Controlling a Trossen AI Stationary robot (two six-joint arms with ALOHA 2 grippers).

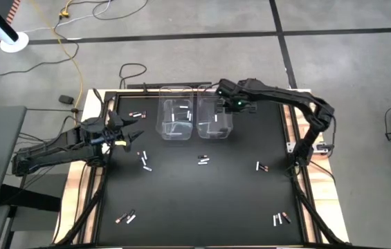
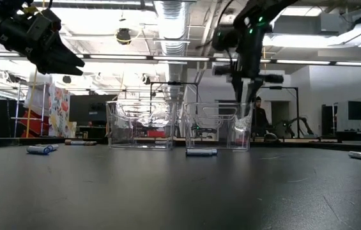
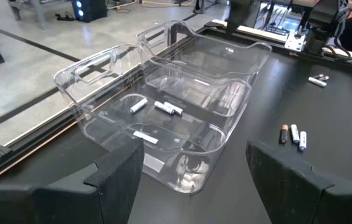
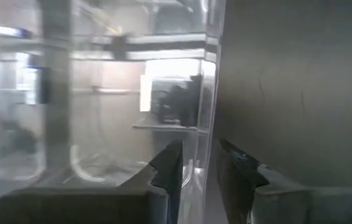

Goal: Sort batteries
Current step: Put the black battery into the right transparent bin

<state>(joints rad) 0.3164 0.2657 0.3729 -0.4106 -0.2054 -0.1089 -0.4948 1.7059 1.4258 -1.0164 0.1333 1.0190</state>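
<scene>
Two clear plastic bins stand side by side at the table's far middle. The left bin (image 1: 174,119) holds a few white batteries (image 3: 163,107). My right gripper (image 4: 197,165) hangs over the right bin's right rim (image 2: 241,96), pointing down, open with nothing between its fingers. My left gripper (image 3: 194,180) waits open above the table's left side (image 1: 136,135), facing the bins. Loose batteries lie flat on the black table in small groups (image 1: 144,160) (image 1: 203,160) (image 1: 261,166).
More batteries lie at the far left (image 1: 137,114), the near left (image 1: 125,217) and the near right (image 1: 281,218). Three batteries lie just in front of the right bin (image 2: 201,152). The table's middle and near part is bare black surface between these groups.
</scene>
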